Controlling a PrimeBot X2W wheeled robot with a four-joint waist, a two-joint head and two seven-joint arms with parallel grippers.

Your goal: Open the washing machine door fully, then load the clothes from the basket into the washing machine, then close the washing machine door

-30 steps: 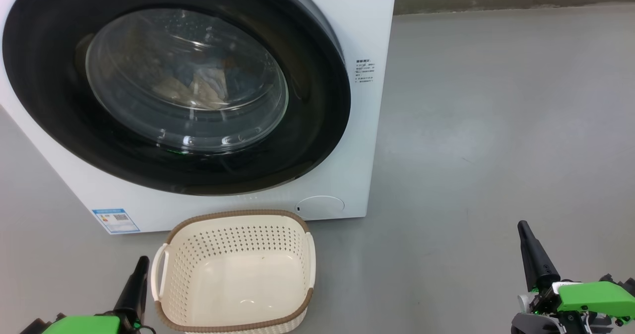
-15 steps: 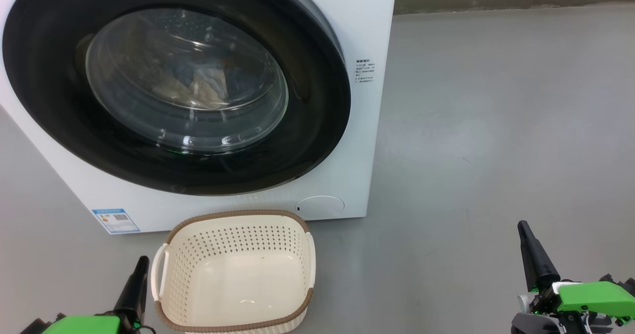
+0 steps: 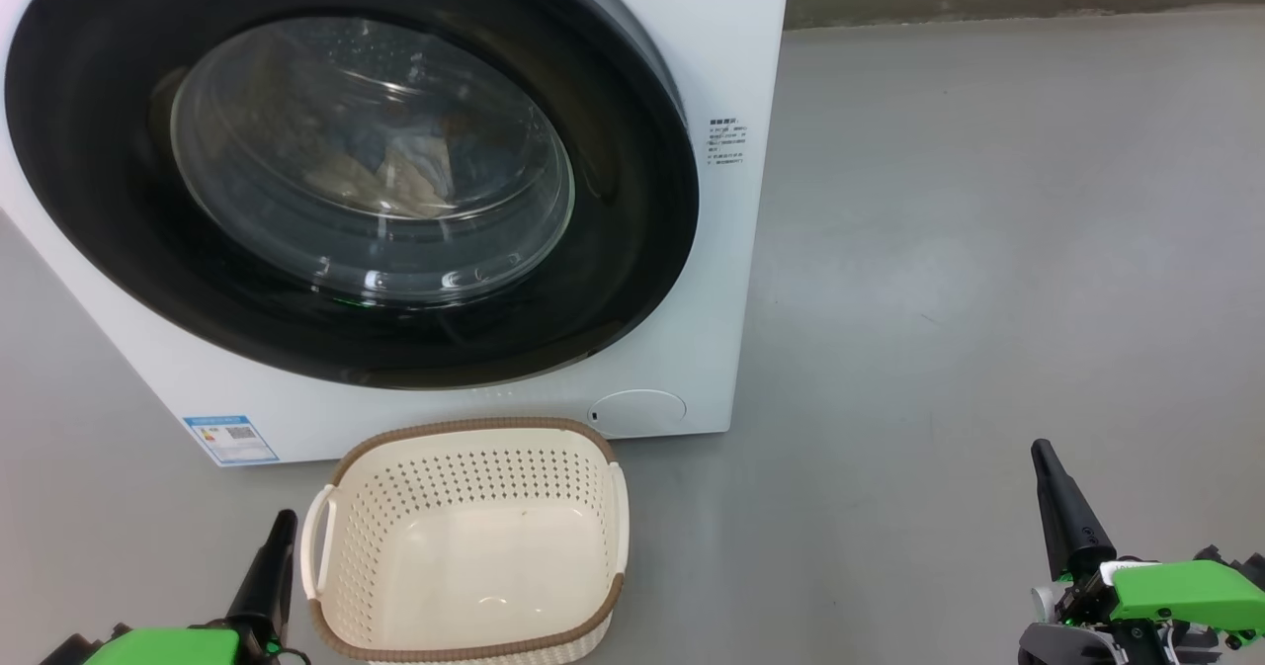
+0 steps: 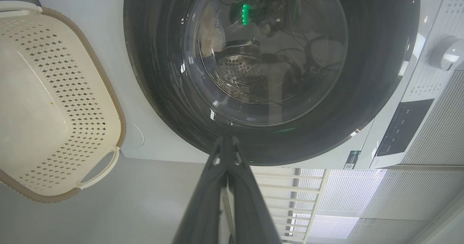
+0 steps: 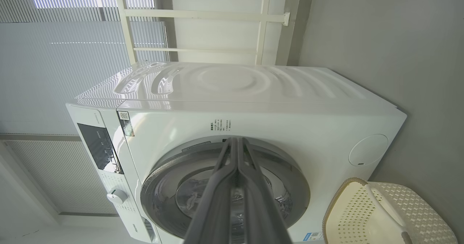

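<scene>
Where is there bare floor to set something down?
Widest: the floor right of the washing machine, forward to the right gripper. Smaller: the corner left of the left gripper. Crowded: the basket close before the machine, that gripper beside it.

Left end effector (image 3: 284, 522) and right end effector (image 3: 1040, 450): tapered black fingers (image 3: 1065, 512); green wrist shells (image 3: 1186, 586); perhaps cables (image 3: 1214, 553).

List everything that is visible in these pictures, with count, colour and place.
Boxy front-loading washing machine: one, white, head view's upper left.
Round glossy washing machine door with glass window: one, black, shut.
Fabric behind the glass, probably clothes: count unclear, pale and bluish.
Perforated plastic basket, woven-look rim: one, cream and brown, empty, before the machine.
Label sticker: one, blue, machine's lower front corner.
Smooth floor: one, grey, underneath everything.
Left end effector: one, dark, shut, beside the basket.
Right end effector: one, dark, shut, over bare floor.
</scene>
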